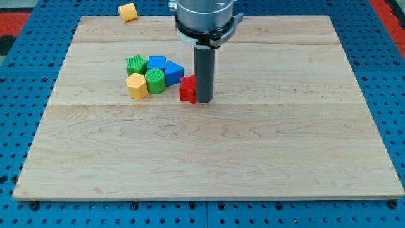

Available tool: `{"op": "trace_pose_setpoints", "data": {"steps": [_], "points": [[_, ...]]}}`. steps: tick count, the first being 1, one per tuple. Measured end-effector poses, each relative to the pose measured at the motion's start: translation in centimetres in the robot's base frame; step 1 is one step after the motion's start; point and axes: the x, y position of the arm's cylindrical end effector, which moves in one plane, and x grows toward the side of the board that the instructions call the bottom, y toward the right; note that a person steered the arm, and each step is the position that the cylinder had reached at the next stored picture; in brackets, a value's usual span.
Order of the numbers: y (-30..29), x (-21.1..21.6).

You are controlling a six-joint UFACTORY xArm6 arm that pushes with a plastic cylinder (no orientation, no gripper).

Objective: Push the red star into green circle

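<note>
The red star (187, 88) lies on the wooden board, left of centre and towards the view's top. My tip (204, 100) stands right against the star's right side. The green circle (155, 81) is a short green cylinder a little to the left of the star, with a small gap between them. It sits in a tight cluster of blocks.
The cluster also holds a green star (135, 64), a blue block (156, 63), a blue block (173, 73) just up-left of the red star, and a yellow hexagon (137, 86). Another yellow block (128, 11) lies on the board's far edge at the view's top left.
</note>
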Motion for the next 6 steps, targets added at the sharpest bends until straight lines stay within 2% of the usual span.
{"op": "trace_pose_setpoints", "data": {"steps": [2,3,6], "points": [[2.9,-0.1],[1.6,-1.5],[-6.0,-1.3]]}}
